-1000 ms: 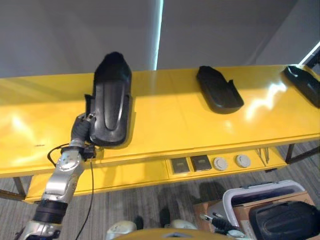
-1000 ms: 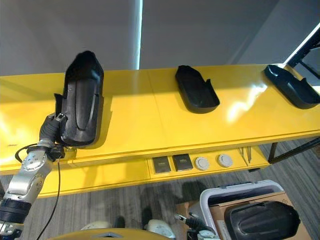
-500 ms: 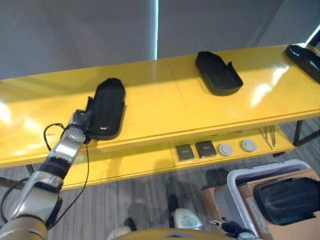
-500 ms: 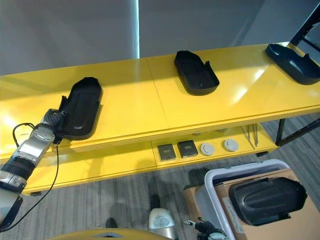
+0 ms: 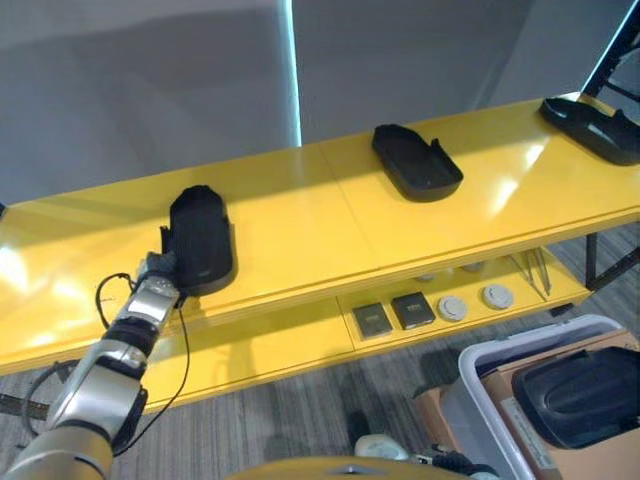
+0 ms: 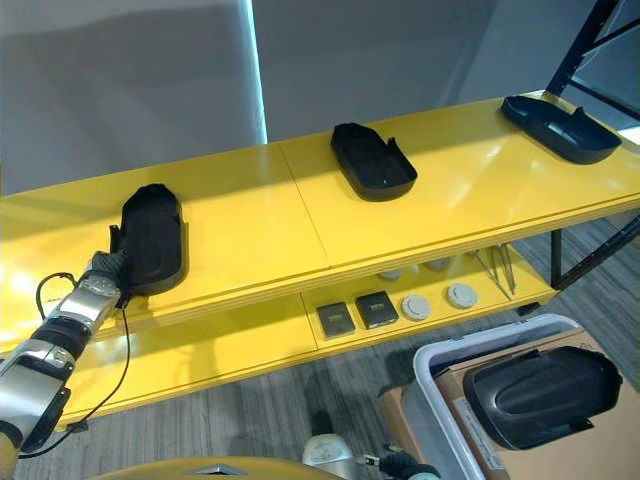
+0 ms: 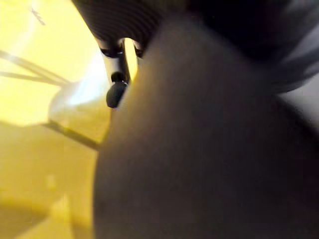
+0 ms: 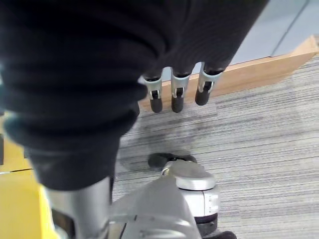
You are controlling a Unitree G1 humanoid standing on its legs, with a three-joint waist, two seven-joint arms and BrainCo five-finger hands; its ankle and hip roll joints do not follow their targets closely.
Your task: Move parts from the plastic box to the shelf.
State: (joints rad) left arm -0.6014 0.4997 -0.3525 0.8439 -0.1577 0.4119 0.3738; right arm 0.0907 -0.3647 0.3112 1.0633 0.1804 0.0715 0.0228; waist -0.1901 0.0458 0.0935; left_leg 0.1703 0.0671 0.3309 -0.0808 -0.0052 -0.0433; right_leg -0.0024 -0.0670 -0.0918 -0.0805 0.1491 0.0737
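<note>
1. Left eye view: a long yellow shelf (image 5: 330,225) carries three black moulded parts. The leftmost part (image 5: 201,240) lies flat near the front edge, with the robot's left hand (image 5: 160,273) against its near end. The hand's fingers are hidden behind the part, so I cannot tell whether they grip it. A second part (image 5: 416,162) sits mid-shelf and a third part (image 5: 592,128) at the far right.
2. Right eye view: the plastic box (image 6: 440,395) stands on the floor at lower right, with one more black part (image 6: 542,395) inside.
3. Left wrist view: dark plastic sits close against the camera, yellow shelf beside it.
4. Right wrist view: the right hand (image 8: 175,94) hangs over the carpet, fingers straight, holding nothing.
5. Judgement: this is the placing step. Next, the left hand must come away cleanly, then the boxed part needs fetching.
</note>
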